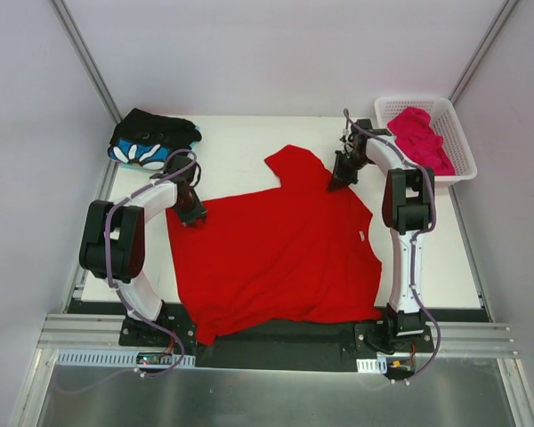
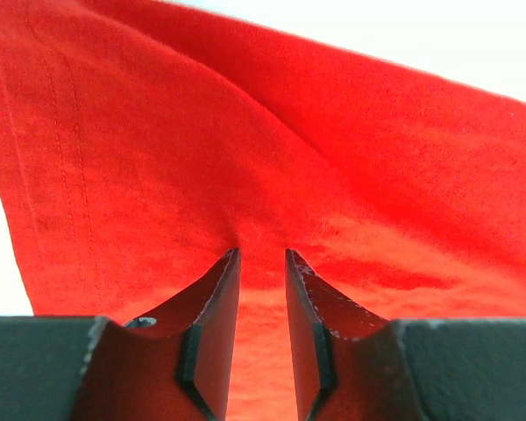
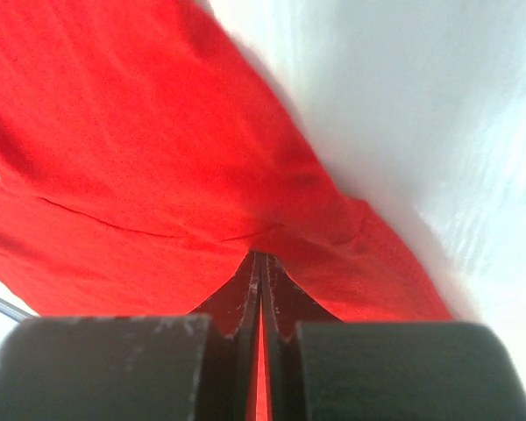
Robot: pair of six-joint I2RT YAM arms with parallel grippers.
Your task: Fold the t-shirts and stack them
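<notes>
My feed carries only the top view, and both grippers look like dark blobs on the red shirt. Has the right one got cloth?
Observer: Yes. The right wrist view shows the right gripper with jaws pressed together and the red t-shirt puckered at their tips.
Operator: And the left?
Observer: The left gripper shows a narrow gap between its jaws, cloth creased at the tips; clamped or not, I cannot tell.
Operator: Which part is it on?
Observer: Near an edge: a double stitch line runs beside it.
</notes>
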